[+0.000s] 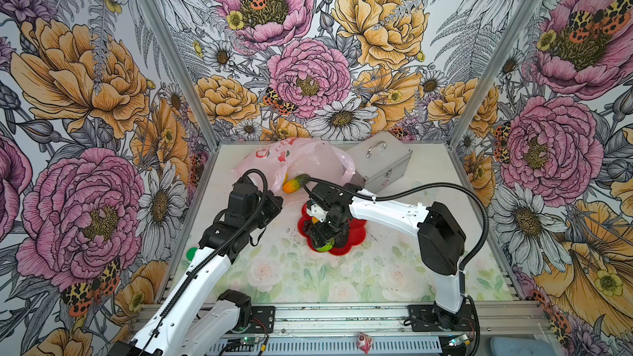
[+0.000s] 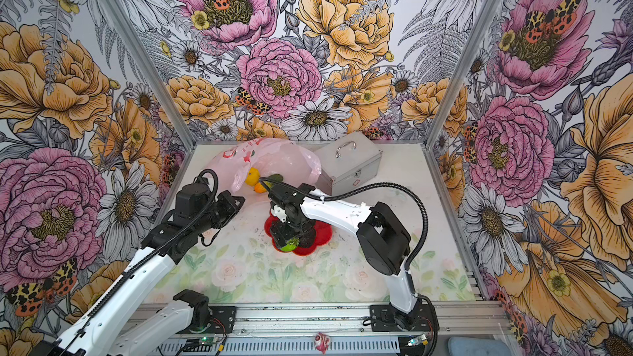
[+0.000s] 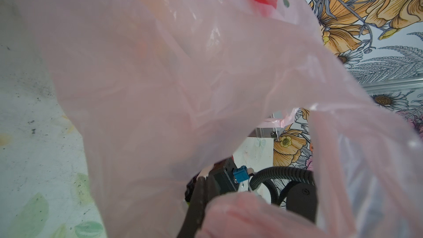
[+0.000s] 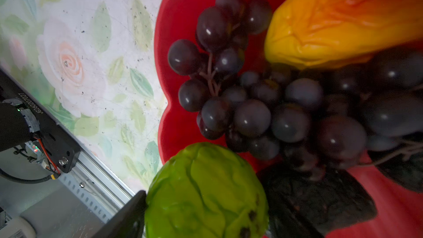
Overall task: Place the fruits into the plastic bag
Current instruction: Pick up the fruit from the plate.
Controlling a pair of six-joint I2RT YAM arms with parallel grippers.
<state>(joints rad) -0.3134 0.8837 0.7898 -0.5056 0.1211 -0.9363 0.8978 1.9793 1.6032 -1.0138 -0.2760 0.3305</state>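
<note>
The right end effector [image 1: 322,239] hangs low over the red flower-shaped dish [image 4: 180,14], with the lime [image 4: 206,191] between its jaws. In the right wrist view one black finger [image 4: 128,214] stands against the side of the lime. The opposite finger is hidden, so I cannot tell whether the jaws are clamped on the lime or only stand around it.

Just beside the lime, on the side away from that finger, lies the dark avocado [image 4: 315,202]. Beyond it are the grape bunch [image 4: 251,101] and a yellow-orange mango [image 4: 332,24], all in the dish. The risk, I think, is that the hidden finger lands on the avocado or catches some grapes. Then the glossy lime can slip out and roll over the near dish edge onto the counter [image 1: 376,268].

Well apart from this end effector, toward the back wall, the left end effector [image 1: 278,202] is closed and seems to pinch the rim of the plastic bag [image 1: 308,159]. A lemon [image 2: 252,177] and a long green-orange fruit [image 1: 294,184] lie at the bag's mouth. The film is thin and slack. If it slips or sags, the mouth can fall shut, and the long fruit may block the entry.
</note>
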